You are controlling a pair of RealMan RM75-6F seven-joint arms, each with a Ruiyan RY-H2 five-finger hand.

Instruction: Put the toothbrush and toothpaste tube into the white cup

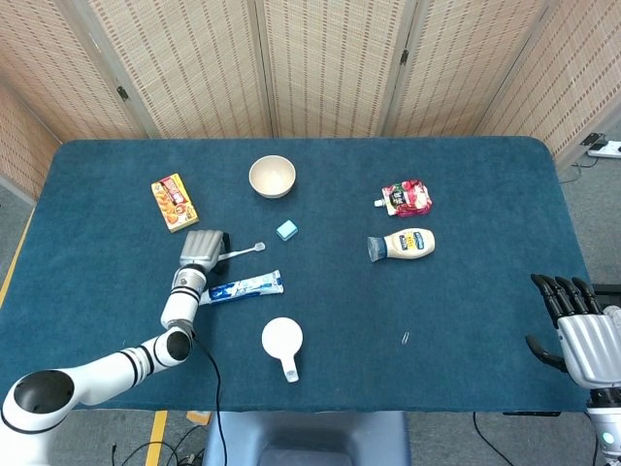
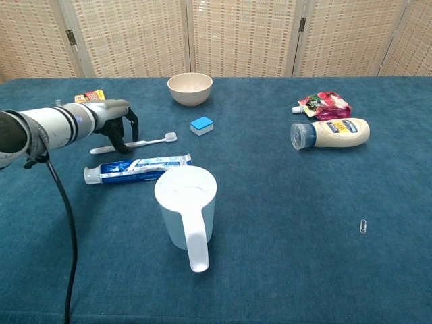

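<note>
No lettering is legible: print on the toothpaste tube (image 2: 138, 169), mayonnaise bottle (image 2: 331, 132) and orange box (image 1: 174, 202) is too small to read

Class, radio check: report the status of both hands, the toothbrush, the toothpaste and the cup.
Left robot hand over toothbrush handle, grip unclear. Right robot hand open, off table. Toothpaste tube flat beside empty white cup. Nothing blocking.

Head view. White handled cup (image 1: 282, 340) stands near the front of the blue cloth table (image 1: 466, 291). Behind-left of the cup: blue-and-white toothpaste tube (image 1: 241, 287); beyond it, white toothbrush (image 1: 243, 251) under the silver left hand (image 1: 204, 248). Right hand (image 1: 580, 325), fingers spread, sits far right of the cup.
</note>
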